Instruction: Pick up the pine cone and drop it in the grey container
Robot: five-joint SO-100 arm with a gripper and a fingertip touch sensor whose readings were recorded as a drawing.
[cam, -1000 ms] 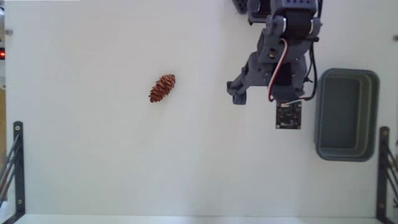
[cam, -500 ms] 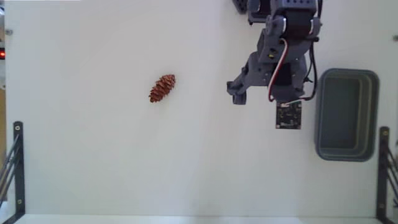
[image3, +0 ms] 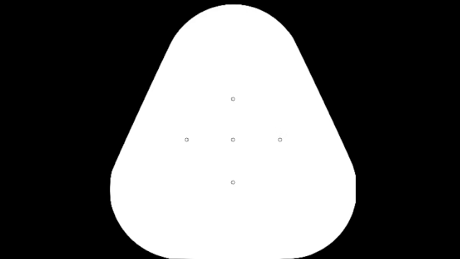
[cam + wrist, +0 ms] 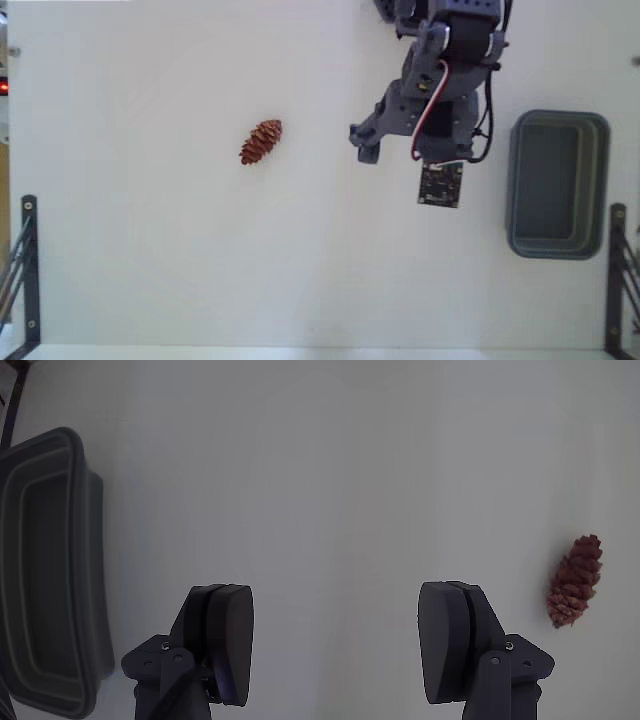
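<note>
In the fixed view, the small reddish-brown pine cone (image 4: 261,142) with rough scales lies tilted on the white table (image 4: 150,250), left of centre. My grey two-finger gripper (image 4: 362,146) hangs to its right, well apart from it, and the dull blue-grey rectangular plastic container (image 4: 557,184) sits by the right edge. In the wrist view, the container (image 4: 40,570) is at far left, my gripper (image 4: 342,645) is spread wide with nothing between its fingers, and the pine cone (image 4: 574,582) lies at far right.
</note>
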